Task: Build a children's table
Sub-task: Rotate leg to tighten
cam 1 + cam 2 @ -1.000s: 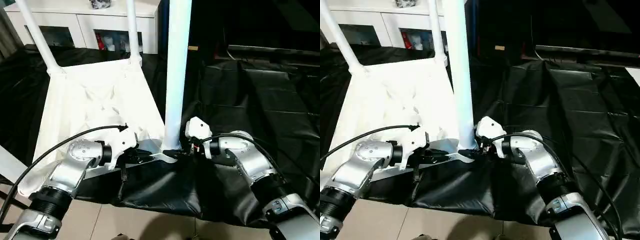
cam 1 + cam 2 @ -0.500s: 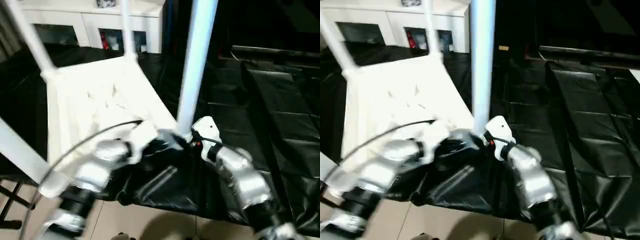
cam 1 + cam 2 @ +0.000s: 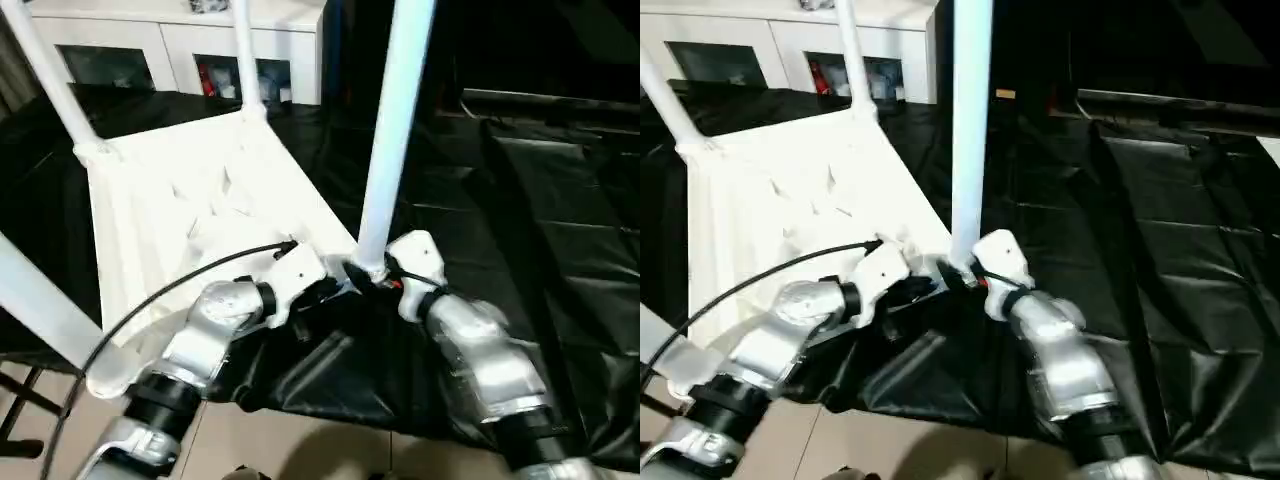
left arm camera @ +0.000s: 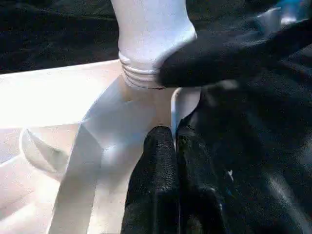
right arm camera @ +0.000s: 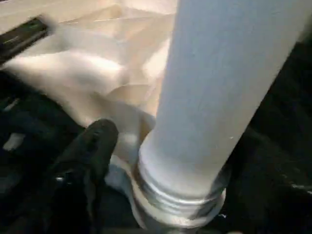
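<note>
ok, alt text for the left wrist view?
The left pincer, fingers shut, pinches the thin edge of the white tabletop beside its corner socket. A white leg stands upright in the socket, threads showing, with a black finger of the right pincer against its base.

A furnished indoor room is shown, probably set up as a test or demonstration space rather than lived in. A white cabinet (image 3: 180, 45) with glass-fronted compartments is placed against the far wall, and small items, too blurred to be identified, are kept behind its doors. The worktop is draped in creased black plastic sheeting (image 3: 540, 200), as is done to protect a surface during work. Pale floor tiles (image 3: 330, 450) are seen below its near edge.
</note>
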Robot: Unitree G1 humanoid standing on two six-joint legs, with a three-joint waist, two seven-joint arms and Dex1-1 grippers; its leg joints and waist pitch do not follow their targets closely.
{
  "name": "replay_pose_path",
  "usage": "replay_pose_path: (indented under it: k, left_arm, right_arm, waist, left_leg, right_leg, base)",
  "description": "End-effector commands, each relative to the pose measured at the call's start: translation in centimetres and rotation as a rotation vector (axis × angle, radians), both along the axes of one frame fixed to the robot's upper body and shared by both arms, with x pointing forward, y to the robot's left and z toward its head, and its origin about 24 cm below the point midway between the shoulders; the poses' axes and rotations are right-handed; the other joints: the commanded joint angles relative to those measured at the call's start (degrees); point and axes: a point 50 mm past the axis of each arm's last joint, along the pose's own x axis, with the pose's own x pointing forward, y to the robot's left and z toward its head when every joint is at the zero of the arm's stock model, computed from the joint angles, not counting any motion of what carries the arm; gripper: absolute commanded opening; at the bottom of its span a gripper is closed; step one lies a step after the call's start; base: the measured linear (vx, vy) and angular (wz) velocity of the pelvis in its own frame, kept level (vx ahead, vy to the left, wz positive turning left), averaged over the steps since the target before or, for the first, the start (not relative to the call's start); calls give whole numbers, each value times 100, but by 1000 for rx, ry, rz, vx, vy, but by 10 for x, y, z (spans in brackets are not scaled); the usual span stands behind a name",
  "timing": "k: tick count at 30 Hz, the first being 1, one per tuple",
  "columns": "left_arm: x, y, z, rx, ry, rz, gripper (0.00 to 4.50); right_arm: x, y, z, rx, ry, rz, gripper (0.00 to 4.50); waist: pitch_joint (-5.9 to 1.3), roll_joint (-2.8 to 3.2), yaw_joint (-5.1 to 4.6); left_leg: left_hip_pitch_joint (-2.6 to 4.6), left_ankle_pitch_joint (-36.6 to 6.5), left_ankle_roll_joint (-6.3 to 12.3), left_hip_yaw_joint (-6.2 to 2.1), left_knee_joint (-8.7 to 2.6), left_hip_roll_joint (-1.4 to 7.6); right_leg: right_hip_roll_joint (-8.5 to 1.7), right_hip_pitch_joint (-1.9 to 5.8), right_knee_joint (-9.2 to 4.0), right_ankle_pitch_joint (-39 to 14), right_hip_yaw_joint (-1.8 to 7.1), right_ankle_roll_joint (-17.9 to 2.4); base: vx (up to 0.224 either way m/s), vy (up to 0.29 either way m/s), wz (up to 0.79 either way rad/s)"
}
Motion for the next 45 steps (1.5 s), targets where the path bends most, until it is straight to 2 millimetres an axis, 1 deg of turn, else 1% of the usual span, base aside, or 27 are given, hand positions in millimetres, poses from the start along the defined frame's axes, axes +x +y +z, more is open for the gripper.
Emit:
replay_pose_path:
  k: [1, 3, 4, 5, 7, 8, 10, 11, 13, 15, 17, 19, 20, 22, 23, 24, 25, 26, 27, 28, 31, 37, 38, 39, 41, 43, 45]
  left_arm:
    - [-6, -3, 1, -38, 6, -74, 0]
    - [-10, 8, 3, -46, 29, -134, 0]
    - [-10, 8, 3, -46, 29, -134, 0]
    - [-11, 12, 4, -44, 34, -156, 0]
    - [-11, 13, 4, -42, 40, -164, 0]
    - [-13, 21, 5, -28, 66, -196, 0]
    - [-13, 21, 5, -28, 66, -196, 0]
    - [-12, 32, 4, 23, 72, -215, 0]
    - [-11, 41, 5, 60, 63, -195, 0]
    - [-9, 46, 5, 73, 55, -164, 0]
    - [-10, 48, 5, 66, 67, -148, 44]
    - [-12, 50, 5, 60, 70, -153, 44]
    - [-14, 52, 6, 53, 77, -153, 70]
    - [-15, 53, 6, 52, 78, -155, 80]
    - [-16, 56, 7, 53, 88, -154, 87]
    - [-16, 58, 7, 55, 91, -152, 87]
    - [-16, 58, 7, 58, 94, -154, 87]
    - [-16, 61, 6, 73, 100, -153, 87]
    - [-16, 63, 5, 87, 105, -153, 87]
    - [-16, 67, 4, 102, 115, -153, 87]
    - [-14, 73, 4, 116, 128, -151, 87]
    - [-17, 79, 4, 128, 157, -163, 87]
    - [-17, 80, 4, 130, 166, -165, 87]
    - [-17, 80, 4, 130, 166, -166, 87]
    - [-17, 80, 4, 128, 183, -175, 53]
    - [-17, 80, 3, 127, 195, -180, 50]
    - [-17, 79, 2, 127, 206, -186, 25]
  right_arm:
    - [-6, 9, 0, -2, 22, 146, 382]
    - [-6, -6, 2, -48, 44, 249, 382]
    - [-6, -6, 2, -48, 44, 249, 382]
    - [-7, -10, 2, -66, 54, 288, 382]
    - [-8, -11, 2, -74, 60, 306, 382]
    - [-9, -17, 2, -109, 79, 376, 382]
    - [-9, -17, 2, -109, 79, 376, 382]
    - [-9, -20, 4, -130, 81, 416, 382]
    - [-8, -20, 7, -128, 72, 426, 382]
    - [-8, -20, 9, -118, 63, 430, 382]
    - [-10, -20, 8, -112, 64, 436, 384]
    - [-13, -19, 5, -110, 67, 444, 384]
    - [-16, -18, 3, -108, 68, 457, 384]
    - [-16, -17, 3, -106, 68, 461, 384]
    - [-15, -15, 5, -97, 61, 469, 384]
    - [-15, -14, 6, -93, 59, 471, 384]
    - [-15, -13, 6, -93, 57, 472, 384]
    - [-14, -13, 7, -92, 54, 471, 384]
    - [-14, -13, 7, -92, 49, 469, 384]
    - [-13, -14, 8, -90, 45, 467, 384]
    - [-13, -15, 10, -88, 40, 465, 384]
    - [-16, -15, 8, -90, 38, 475, 384]
    - [-16, -15, 8, -90, 39, 478, 384]
    - [-16, -15, 8, -90, 39, 478, 384]
    - [-16, -14, 9, -90, 39, 484, 384]
    - [-15, -14, 10, -88, 37, 486, 384]
    - [-14, -13, 11, -84, 36, 487, 384]
  waist:
    - [-268, -46, 17]
    - [-295, -107, 34]
    - [-299, -83, 50]
    - [-301, -62, 53]
    - [-311, -61, 51]
    - [-334, -94, 62]
    - [-328, -69, 80]
    - [-325, -69, 84]
    - [-308, -98, 79]
    - [-302, -88, 81]
    - [-300, -117, 84]
    - [-291, -118, 80]
    - [-294, -109, 83]
    - [-294, -106, 78]
    - [-299, -69, 72]
    - [-301, -64, 73]
    - [-292, -75, 70]
    - [-298, -51, 79]
    - [-298, -54, 79]
    - [-312, -23, 83]
    - [-314, -41, 82]
    - [-292, -41, 77]
    - [-296, -43, 82]
    - [-293, -44, 79]
    - [-294, -39, 83]
    - [-307, -33, 86]
    - [-307, -28, 86]
  left_leg:
    - [36, -1598, 255, -67, -437, 242]
    - [11, -1251, 355, -48, -401, 243]
    - [13, -1198, 379, -61, -399, 248]
    - [21, -1081, 420, -45, -383, 253]
    - [20, -934, 484, -39, -369, 252]
    - [36, -833, 532, -32, -348, 254]
    - [48, -728, 600, -14, -341, 259]
    - [48, -784, 602, -14, -344, 259]
    - [48, -906, 570, -10, -355, 264]
    - [60, -994, 506, -10, -364, 273]
    - [58, -1035, 433, -13, -369, 272]
    - [50, -1088, 397, -17, -371, 269]
    - [53, -1083, 381, -22, -373, 271]
    - [51, -1064, 374, -18, -370, 266]
    - [57, -1081, 366, -17, -371, 263]
    - [59, -1081, 361, -19, -368, 265]
    - [60, -1115, 360, -16, -371, 262]
    - [72, -1140, 343, -17, -371, 264]
    - [72, -1150, 330, -17, -372, 265]
    - [78, -1161, 302, -21, -371, 263]
    - [71, -1190, 269, -20, -368, 256]
    - [82, -1470, 146, -27, -386, 255]
    - [95, -1468, 140, -25, -382, 257]
    - [85, -1454, 142, -27, -383, 256]
    - [78, -1406, 145, -30, -384, 254]
    - [79, -1344, 154, -28, -374, 252]
    - [76, -1313, 170, -24, -370, 250]
  right_leg:
    - [-323, 192, -402, -1557, 221, -1066]
    - [-329, 239, -343, -1204, 207, -1208]
    - [-340, 245, -325, -1159, 197, -1241]
    - [-325, 234, -306, -975, 199, -1302]
    - [-317, 246, -275, -707, 193, -1407]
    - [-318, 260, -242, -545, 190, -1469]
    - [-309, 252, -225, -384, 189, -1545]
    - [-312, 253, -225, -417, 183, -1556]
    - [-312, 255, -240, -570, 183, -1534]
    - [-322, 247, -249, -699, 192, -1511]
    - [-325, 253, -242, -772, 197, -1496]
    - [-332, 252, -254, -889, 201, -1459]
    - [-339, 254, -254, -933, 202, -1442]
    - [-328, 253, -253, -895, 202, -1444]
    - [-314, 250, -256, -839, 198, -1465]
    - [-314, 250, -246, -797, 197, -1484]
    - [-306, 247, -250, -817, 195, -1492]
    - [-308, 244, -253, -829, 197, -1504]
    - [-304, 244, -250, -827, 197, -1509]
    - [-301, 249, -241, -786, 195, -1520]
    - [-296, 255, -229, -727, 195, -1541]
    - [-307, 236, -261, -1194, 214, -1437]
    - [-310, 230, -265, -1201, 217, -1435]
    - [-309, 235, -262, -1191, 218, -1435]
    - [-303, 237, -253, -1118, 216, -1447]
    - [-302, 242, -234, -972, 213, -1478]
    - [-299, 245, -225, -864, 210, -1521]
  base:
    - [0, 0, 0]
    - [0, 0, 0]
    - [0, 0, 0]
    - [0, 0, 0]
    - [0, 0, 0]
    - [0, 0, 0]
    - [0, 0, 0]
    - [0, 0, 0]
    - [0, 0, 0]
    - [0, 0, 0]
    - [0, 0, 0]
    - [0, 0, 0]
    - [0, 0, 0]
    - [0, 0, 0]
    - [0, 0, 0]
    - [0, 0, 0]
    - [0, 0, 0]
    - [0, 0, 0]
    - [0, 0, 0]
    - [0, 0, 0]
    - [0, 0, 0]
    - [0, 0, 0]
    - [0, 0, 0]
    - [0, 0, 0]
    - [0, 0, 0]
    - [0, 0, 0]
    - [0, 0, 0]
